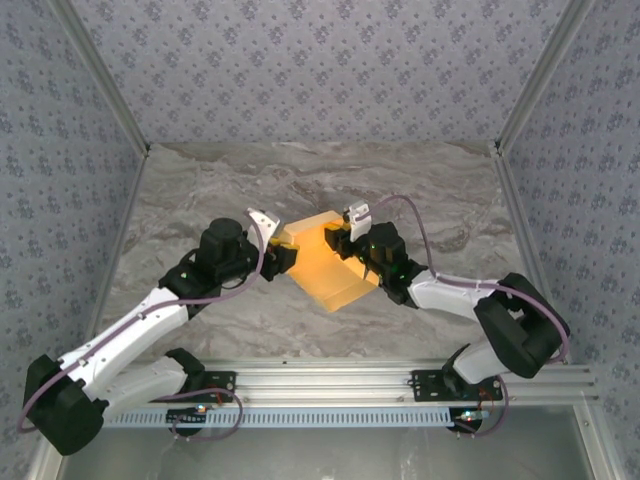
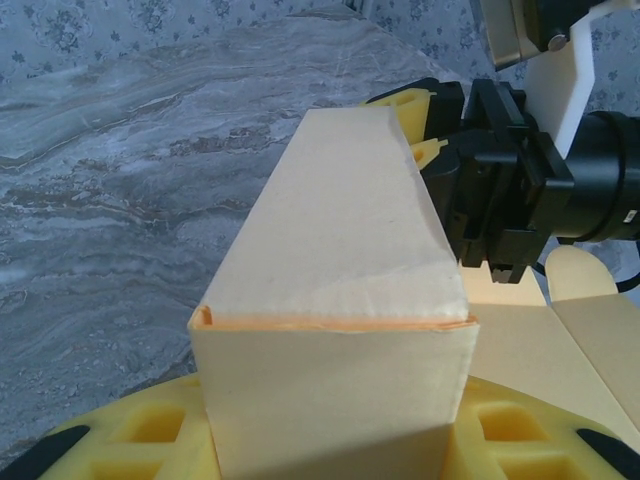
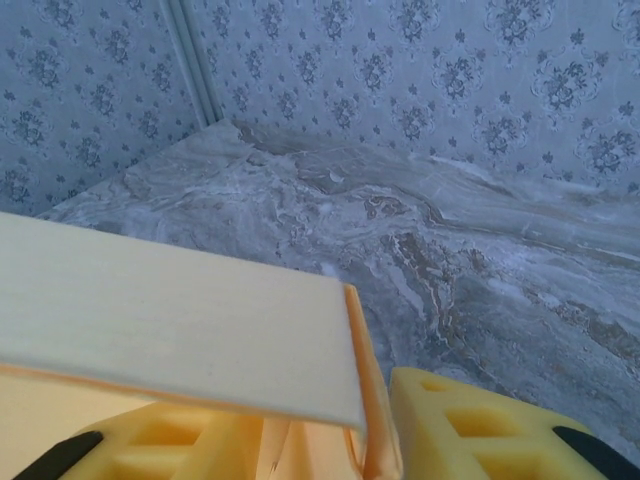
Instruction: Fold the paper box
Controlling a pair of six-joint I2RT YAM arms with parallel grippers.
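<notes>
Flanking paper box (image 1: 330, 277), seemingly: end effectors (image 1: 285, 255) (image 1: 340, 245)

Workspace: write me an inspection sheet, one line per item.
Surface: grey marbled table.
Job's things: orange paper box, partly folded, mid-table between the grippers.
Clutter: nothing seen.
Grippers: left gripper closed on a raised side of the box; right gripper straddles a flap, grip unclear.
Cables: purple cables run along both arms, off the box.
Surroundings: patterned walls on three sides; metal rail at the near edge.
</notes>
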